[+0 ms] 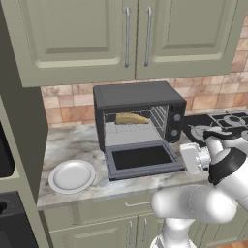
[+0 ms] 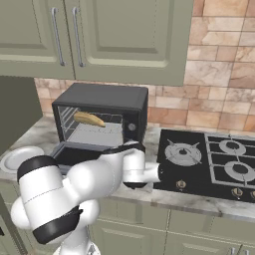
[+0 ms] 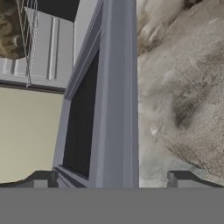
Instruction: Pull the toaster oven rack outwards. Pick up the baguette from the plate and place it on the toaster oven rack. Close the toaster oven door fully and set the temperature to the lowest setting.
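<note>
The toaster oven is the biggest thing here, a boxy charcoal case with a matte top and hard straight edges, standing on the worktop beyond the gripper and to its left in the left base view; it looks heavy and rigid enough to stay put under a push. Its toaster oven door hangs fully open and flat, a stiff grey frame around dark glass, and the gripper sits just beside the door's right-hand edge, jaws spread wide and holding nothing, with the frame rail running between the fingertips in the hand view. I judge the door a hinged, fairly light panel that swings as one piece; the smooth frame may be slippery, so the free front edge is the place to lift or push, not the glass. The worktop is hard, mottled grey-brown marble. Inside the cavity, farther from the gripper than the door, the toaster oven rack is a thin silvery wire grid, springy and light. On it lies the baguette, a short golden-tan stick with a rough crust, light and easily dented. The plate, round, white-grey, shallow and rimmed, lies bare well off to the gripper's left, beyond the door
</note>
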### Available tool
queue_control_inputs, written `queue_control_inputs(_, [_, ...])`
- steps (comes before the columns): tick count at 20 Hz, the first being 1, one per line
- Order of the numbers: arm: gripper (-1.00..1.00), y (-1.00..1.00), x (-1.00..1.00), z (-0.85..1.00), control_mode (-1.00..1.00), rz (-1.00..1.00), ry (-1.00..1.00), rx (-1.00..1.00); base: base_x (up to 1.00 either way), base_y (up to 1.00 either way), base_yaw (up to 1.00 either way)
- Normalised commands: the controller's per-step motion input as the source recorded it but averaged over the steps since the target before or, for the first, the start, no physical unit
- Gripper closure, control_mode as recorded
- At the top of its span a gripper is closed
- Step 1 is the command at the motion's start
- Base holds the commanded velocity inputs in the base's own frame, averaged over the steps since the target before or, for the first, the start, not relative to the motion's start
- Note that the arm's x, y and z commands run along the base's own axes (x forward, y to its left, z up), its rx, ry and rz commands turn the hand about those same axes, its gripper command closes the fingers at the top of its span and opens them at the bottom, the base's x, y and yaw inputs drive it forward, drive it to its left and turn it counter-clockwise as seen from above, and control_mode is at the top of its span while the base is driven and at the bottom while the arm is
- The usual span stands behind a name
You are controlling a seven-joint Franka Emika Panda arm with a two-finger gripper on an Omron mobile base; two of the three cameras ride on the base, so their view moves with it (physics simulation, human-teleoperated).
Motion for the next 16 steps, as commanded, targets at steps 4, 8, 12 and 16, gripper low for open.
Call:
queue_control_inputs(4, [-1.0, 0.21, -0.26, 0.0, -1.0, 0.02, 0.0, 0.0, 0.0, 0.0, 0.0])
queue_control_inputs(8, [-1.0, 0.2, -0.29, 0.0, -1.0, 0.05, -0.03, 0.0, 0.0, 0.0, 0.0])
queue_control_inputs(12, [-1.0, 0.19, 0.0, 0.0, -1.0, 0.02, 0.0, 0.0, 0.0, 0.0, 0.0])
queue_control_inputs(16, [-1.0, 0.19, 0.0, 0.03, -1.0, 0.0, -0.01, 0.0, 0.0, 0.0, 0.0])
